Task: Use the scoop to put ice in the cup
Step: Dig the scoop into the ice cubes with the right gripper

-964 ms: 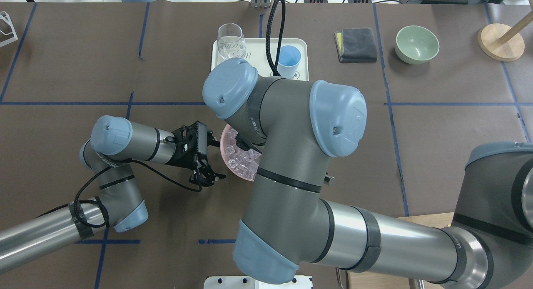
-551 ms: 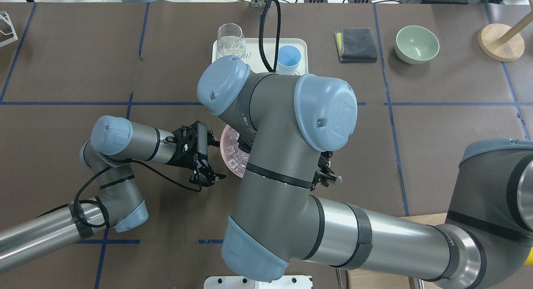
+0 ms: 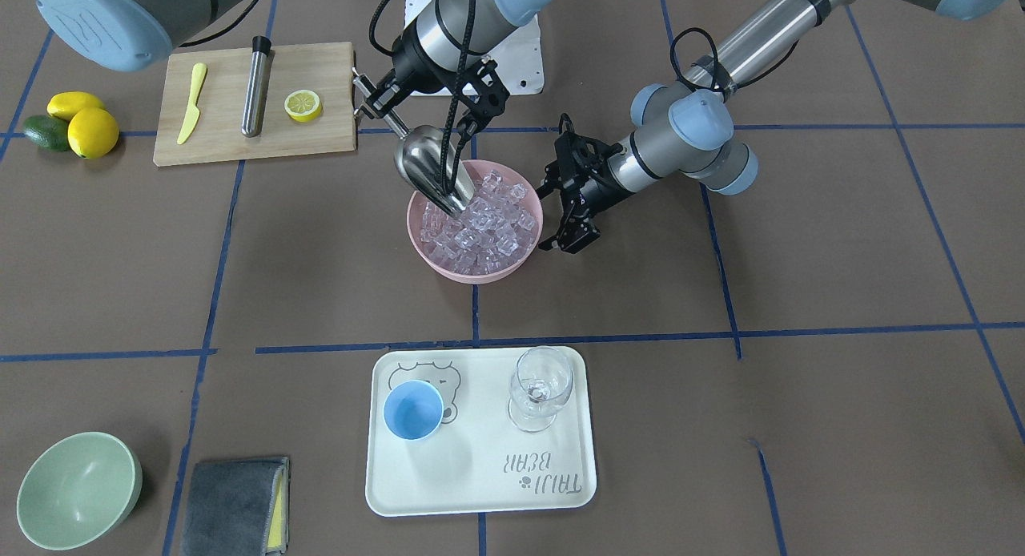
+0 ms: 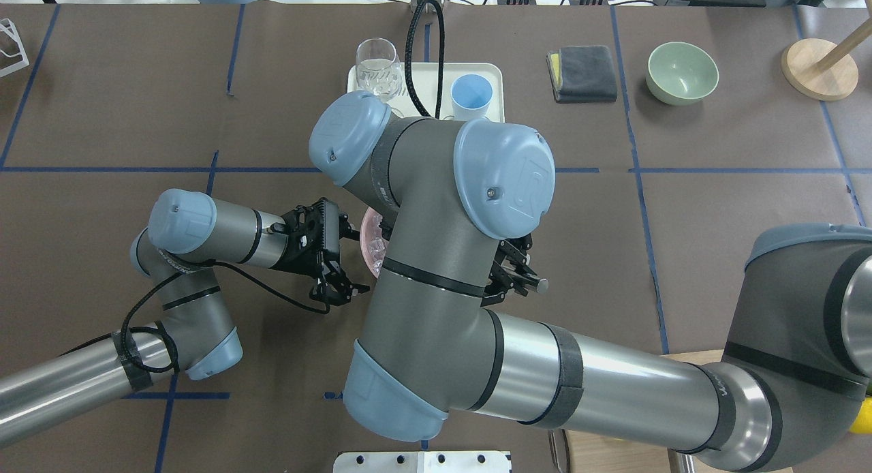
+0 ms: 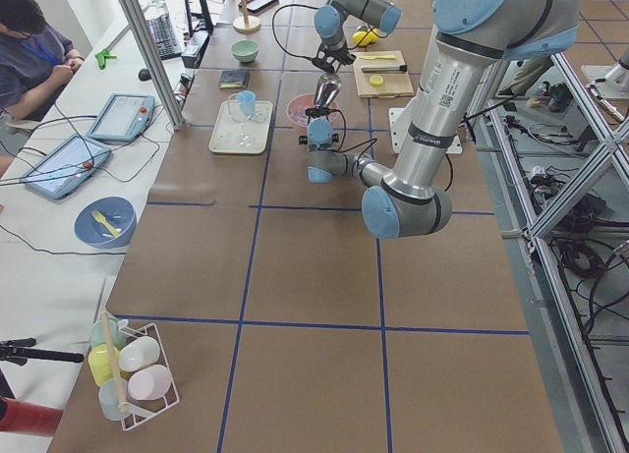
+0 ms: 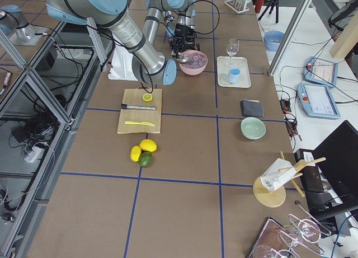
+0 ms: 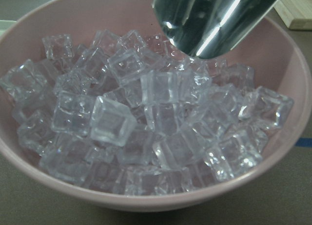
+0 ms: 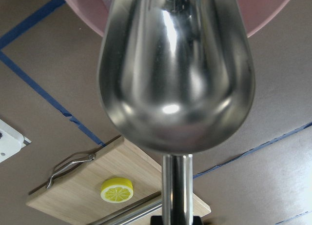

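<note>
The shiny stainless-steel scoop (image 3: 428, 170) with the deep rounded trough is held by its thin straight handle, on which the fingers of the right gripper (image 3: 383, 106) are clamped. The grip is taken high on the handle, so that, it is judged, the trough can be driven into the pile without the gripper meeting the rim.

In the front-facing view the scoop is tilted mouth-down from 11 o'clock over the round pink plastic bowl (image 3: 474, 277). Its lip is at the small clear glassy ice cubes (image 3: 492, 227). Whether cubes are touched cannot be told, and no ice is seen in the trough.

The left gripper (image 3: 551, 219) is stationed at the bowl's 3 o'clock, just beside the wall, fingers apart and apparently clear of it. It is probably placed there to steady the bowl against the push.

The small round light-blue plastic cup (image 3: 413, 409) is stood empty on the cream rectangular tray (image 3: 480, 492) at the bowl's 6 o'clock, beside a clear stemmed wine glass (image 3: 542, 386). This keeps the carry short. The scooping step is judged barely begun.
</note>
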Robot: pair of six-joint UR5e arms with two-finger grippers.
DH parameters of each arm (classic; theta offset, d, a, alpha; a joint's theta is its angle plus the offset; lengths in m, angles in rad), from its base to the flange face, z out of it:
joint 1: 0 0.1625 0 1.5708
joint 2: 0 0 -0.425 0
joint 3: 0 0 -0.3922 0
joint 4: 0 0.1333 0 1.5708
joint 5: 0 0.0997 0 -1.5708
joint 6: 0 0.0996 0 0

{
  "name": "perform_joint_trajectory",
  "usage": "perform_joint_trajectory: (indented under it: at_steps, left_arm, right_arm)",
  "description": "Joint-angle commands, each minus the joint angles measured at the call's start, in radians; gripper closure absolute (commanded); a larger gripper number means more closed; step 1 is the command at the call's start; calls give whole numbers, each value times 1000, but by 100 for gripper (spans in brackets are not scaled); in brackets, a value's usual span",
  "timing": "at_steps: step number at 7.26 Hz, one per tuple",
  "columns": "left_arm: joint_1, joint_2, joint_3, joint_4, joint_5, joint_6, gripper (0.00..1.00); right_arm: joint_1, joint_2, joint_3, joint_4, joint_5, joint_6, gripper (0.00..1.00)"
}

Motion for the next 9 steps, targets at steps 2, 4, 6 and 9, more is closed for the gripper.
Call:
perform_joint_trajectory:
  at_steps: [2, 4, 6, 9]
  left_arm:
    - [1, 0, 0, 0, 0, -2, 0]
    - [1, 0, 0, 0, 0, 0, 0]
    - [1, 0, 0, 0, 0, 0, 0]
    - [1, -2, 0, 0, 2, 0, 0]
  right_arm:
    - [2, 25, -114, 102, -2, 6, 100]
    - [2, 31, -118, 131, 0, 16, 100]
    - [1, 20, -119, 182, 0, 23, 100]
    - [1, -21, -116, 283, 0, 53, 100]
